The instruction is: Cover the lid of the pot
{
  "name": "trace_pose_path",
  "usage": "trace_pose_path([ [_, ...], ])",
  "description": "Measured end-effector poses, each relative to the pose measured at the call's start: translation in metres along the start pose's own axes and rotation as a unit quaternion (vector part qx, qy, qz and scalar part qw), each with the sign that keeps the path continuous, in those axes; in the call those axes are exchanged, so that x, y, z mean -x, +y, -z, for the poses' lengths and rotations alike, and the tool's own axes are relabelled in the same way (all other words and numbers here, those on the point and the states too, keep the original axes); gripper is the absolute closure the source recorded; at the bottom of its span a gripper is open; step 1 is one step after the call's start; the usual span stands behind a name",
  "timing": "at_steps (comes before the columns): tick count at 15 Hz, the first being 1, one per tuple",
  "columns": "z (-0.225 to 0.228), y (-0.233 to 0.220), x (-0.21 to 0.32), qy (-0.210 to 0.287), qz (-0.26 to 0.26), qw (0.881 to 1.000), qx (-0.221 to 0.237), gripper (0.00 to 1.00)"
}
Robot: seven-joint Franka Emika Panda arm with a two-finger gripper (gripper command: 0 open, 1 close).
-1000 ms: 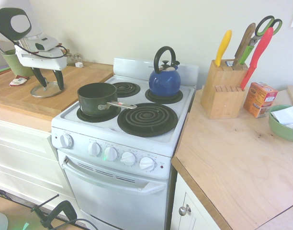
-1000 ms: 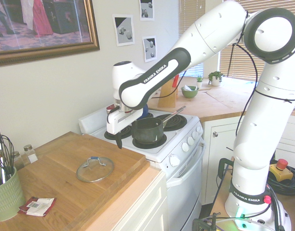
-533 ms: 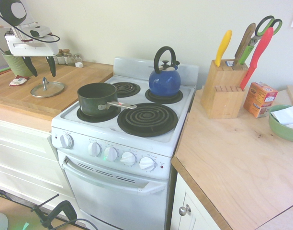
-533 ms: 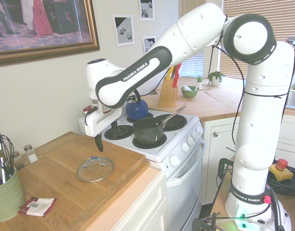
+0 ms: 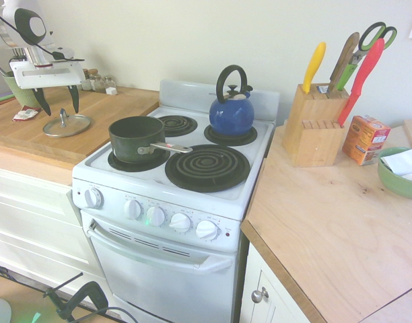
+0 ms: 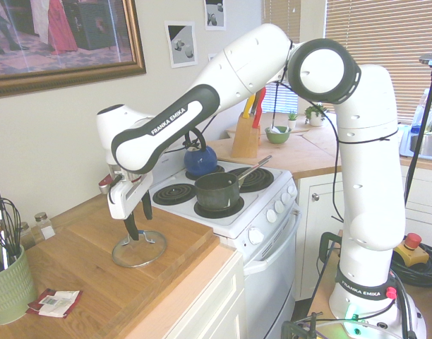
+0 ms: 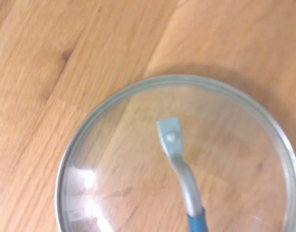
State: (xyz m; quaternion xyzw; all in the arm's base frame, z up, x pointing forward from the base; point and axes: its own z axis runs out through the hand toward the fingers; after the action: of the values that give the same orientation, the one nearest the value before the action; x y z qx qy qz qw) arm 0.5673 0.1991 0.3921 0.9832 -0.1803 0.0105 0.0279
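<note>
Hand open, empty, poised above glass lid. Lid lies flat on wooden counter, handle up, left of stove in first exterior view. Pot uncovered on front burner; blue kettle on rear burner. Nearby on counter: red-white packet, green utensil holder, small jars.

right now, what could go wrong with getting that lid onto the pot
The gripper is open above the lid, whose arched handle is narrow, so the fingers might miss or slip off it. The pot's long handle juts out over the stove and could get knocked, shifting the pot.
</note>
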Motion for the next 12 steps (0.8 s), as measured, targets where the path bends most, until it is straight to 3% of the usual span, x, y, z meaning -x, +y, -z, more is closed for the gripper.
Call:
trace_pose_path([
  [1, -0.005, 0.000, -0.002, -0.004, 0.006, 1.000, 0.003, 0.00],
  [2, -0.008, 0.001, -0.004, -0.007, 0.013, 1.000, 0.005, 1.00],
  [12, -0.014, -0.012, 0.000, -0.013, 0.036, 0.999, 0.005, 1.00],
])
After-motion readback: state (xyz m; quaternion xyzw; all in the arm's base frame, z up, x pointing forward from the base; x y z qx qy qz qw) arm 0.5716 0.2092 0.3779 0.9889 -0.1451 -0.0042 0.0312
